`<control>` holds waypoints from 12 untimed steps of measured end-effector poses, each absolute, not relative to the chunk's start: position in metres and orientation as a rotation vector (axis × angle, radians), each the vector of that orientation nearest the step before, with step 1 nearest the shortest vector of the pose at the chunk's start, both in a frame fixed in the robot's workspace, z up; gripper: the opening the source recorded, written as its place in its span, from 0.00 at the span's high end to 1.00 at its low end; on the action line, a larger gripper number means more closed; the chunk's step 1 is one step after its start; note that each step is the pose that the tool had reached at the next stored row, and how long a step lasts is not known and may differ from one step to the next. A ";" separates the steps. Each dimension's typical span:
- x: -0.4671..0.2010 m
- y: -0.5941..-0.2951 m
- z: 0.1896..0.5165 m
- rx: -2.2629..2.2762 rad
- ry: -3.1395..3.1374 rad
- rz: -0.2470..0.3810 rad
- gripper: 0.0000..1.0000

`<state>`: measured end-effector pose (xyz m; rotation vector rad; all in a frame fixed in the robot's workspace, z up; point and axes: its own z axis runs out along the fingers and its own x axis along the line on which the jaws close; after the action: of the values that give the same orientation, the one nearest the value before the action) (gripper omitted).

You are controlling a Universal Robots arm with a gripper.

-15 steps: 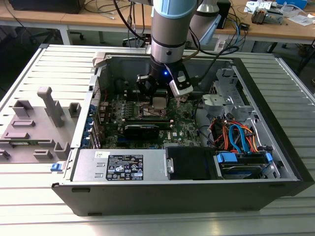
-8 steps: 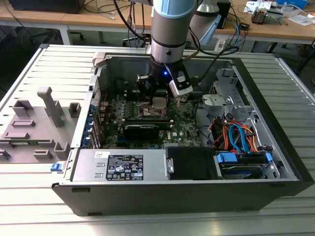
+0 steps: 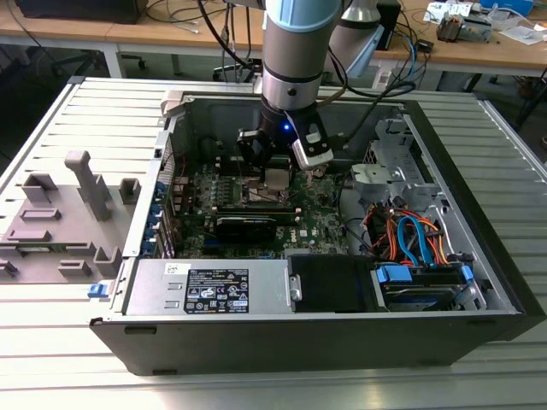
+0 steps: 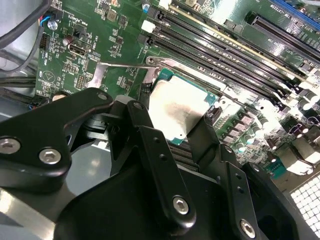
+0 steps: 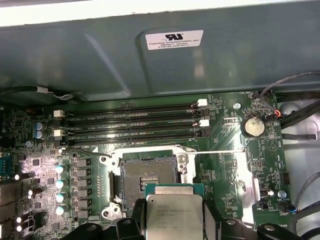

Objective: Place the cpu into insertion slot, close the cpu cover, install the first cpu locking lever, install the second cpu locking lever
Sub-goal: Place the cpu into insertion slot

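My gripper [image 4: 177, 137] is shut on the cpu [image 4: 180, 107], a flat square chip with a silvery top pinched between the two black fingers [image 4: 150, 145]. In the first wrist view the cpu [image 5: 173, 217] hangs just short of the insertion slot [image 5: 145, 176], whose dark contact field lies uncovered inside a metal rim. A silvery strip along the slot's edge by the memory slots looks like the raised cpu cover [image 5: 150, 149]. Two thin wire levers [image 5: 220, 151] stick out sideways, unlatched. In the exterior view the gripper [image 3: 277, 178] is low inside the computer case, over the green motherboard [image 3: 316, 209].
Long black memory slots [image 5: 130, 125] run beside the socket, under the case's grey wall [image 5: 100, 55]. A power supply [image 3: 214, 286] and bundled cables [image 3: 410, 235] fill the case's near side. Grey fixtures [image 3: 60, 213] stand on the table at the exterior view's left.
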<state>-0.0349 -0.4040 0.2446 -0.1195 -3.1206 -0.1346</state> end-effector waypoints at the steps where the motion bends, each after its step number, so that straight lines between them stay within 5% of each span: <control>1: -0.035 -0.404 0.245 -0.127 -3.121 -0.134 0.45; 12: -0.035 -0.404 0.244 -0.219 -3.119 -0.112 0.45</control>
<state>-0.0348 -0.4040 0.2445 -0.2192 -3.1194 -0.1123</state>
